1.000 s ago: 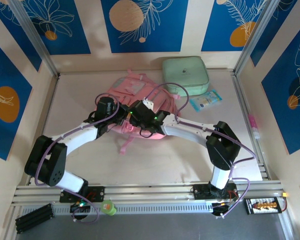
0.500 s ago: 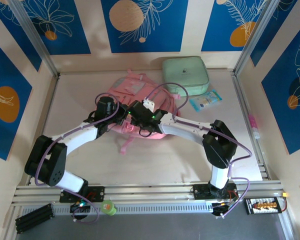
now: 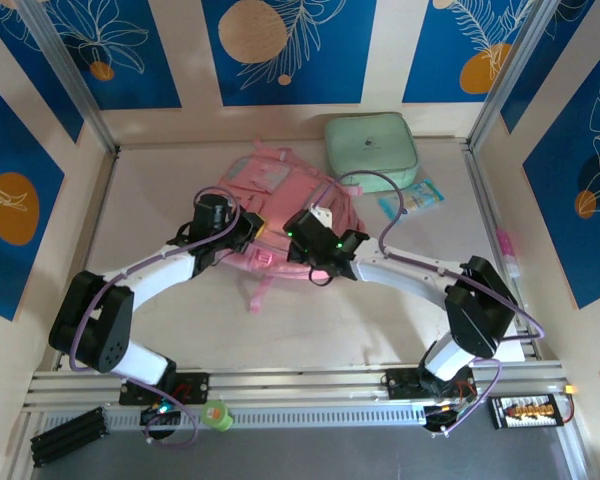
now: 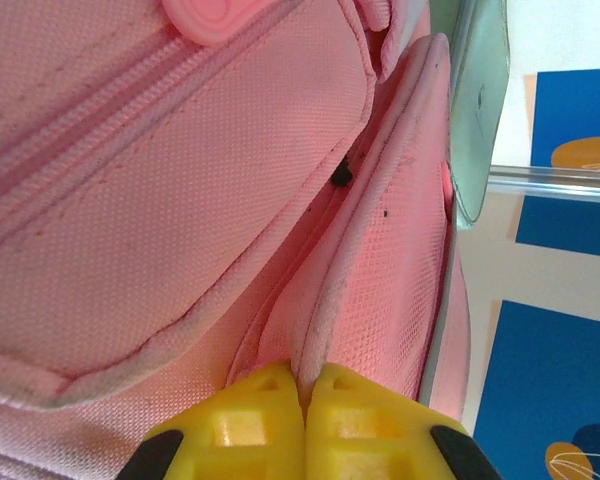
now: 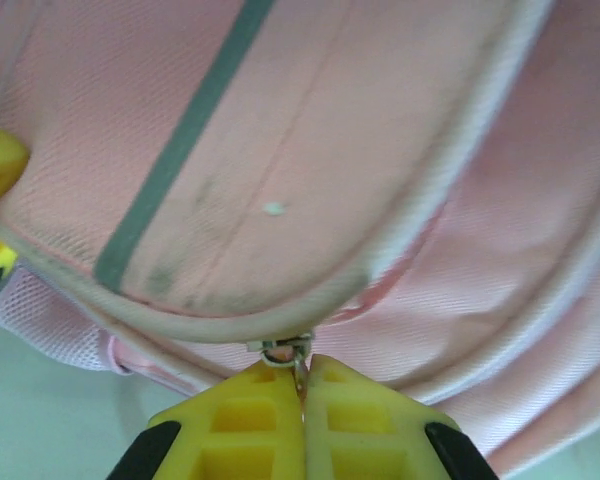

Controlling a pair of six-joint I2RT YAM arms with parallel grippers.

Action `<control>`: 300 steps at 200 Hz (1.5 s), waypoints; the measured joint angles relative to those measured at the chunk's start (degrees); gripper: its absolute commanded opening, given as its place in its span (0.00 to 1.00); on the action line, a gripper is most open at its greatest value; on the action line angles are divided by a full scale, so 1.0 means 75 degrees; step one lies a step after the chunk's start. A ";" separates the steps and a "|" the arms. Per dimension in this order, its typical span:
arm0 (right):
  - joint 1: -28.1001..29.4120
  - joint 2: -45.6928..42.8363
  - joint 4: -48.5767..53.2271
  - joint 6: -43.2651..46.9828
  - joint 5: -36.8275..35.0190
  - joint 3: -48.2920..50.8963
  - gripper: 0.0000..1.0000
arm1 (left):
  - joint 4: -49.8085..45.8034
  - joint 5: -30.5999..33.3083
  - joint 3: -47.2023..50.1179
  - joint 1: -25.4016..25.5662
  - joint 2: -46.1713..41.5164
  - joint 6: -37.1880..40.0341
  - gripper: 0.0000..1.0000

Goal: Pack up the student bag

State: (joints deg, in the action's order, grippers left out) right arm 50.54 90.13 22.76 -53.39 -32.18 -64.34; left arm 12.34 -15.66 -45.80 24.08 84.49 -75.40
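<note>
Pink and limp, the student bag (image 3: pixel 272 182) seemed best taken by edges: left gripper (image 4: pixel 302 385) pinched a seam (image 4: pixel 325 310), right gripper (image 5: pixel 302 380) its zipper pull (image 5: pixel 283 350).

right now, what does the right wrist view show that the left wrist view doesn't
Right wrist view: the right tool shut on a metal zipper pull, just under a panel with a grey stripe.
Left wrist view: the left tool pinching a piped seam, with the mint-green case and a blue wall panel beyond.
Both: the pink student bag seen close up, with a shut yellow tool at the bottom edge.
</note>
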 measured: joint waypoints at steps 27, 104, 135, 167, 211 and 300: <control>-0.0169 -0.0044 -0.0029 0.0408 0.0160 0.0079 0.15 | -0.0017 -0.0055 0.0000 -0.0012 0.0000 0.0125 0.00; -0.0545 -0.0029 -0.0102 0.1918 0.1000 0.0079 0.30 | -0.0111 -0.0055 0.0003 -0.0111 -0.0015 0.0268 0.00; -0.0560 0.0073 -0.0122 0.2192 0.1157 0.0079 0.26 | -0.0114 -0.0058 0.0003 -0.0108 -0.0015 0.0271 0.00; -0.0557 0.0189 -0.0119 0.2404 0.1192 0.0079 0.26 | -0.0114 -0.0058 0.0032 -0.0108 -0.0015 0.0271 0.00; -0.0557 0.0318 -0.0119 0.2667 0.1218 0.0061 0.24 | -0.0114 -0.0061 0.0044 -0.0111 -0.0015 0.0271 0.00; -0.1075 0.0154 -0.0294 0.2562 0.1658 0.0239 0.07 | 0.0006 -0.0443 0.0399 -0.0484 -0.0163 0.0525 0.00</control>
State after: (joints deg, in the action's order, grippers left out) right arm 42.48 91.29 20.56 -34.17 -19.75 -62.54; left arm 12.38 -18.98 -42.81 20.45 83.26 -71.46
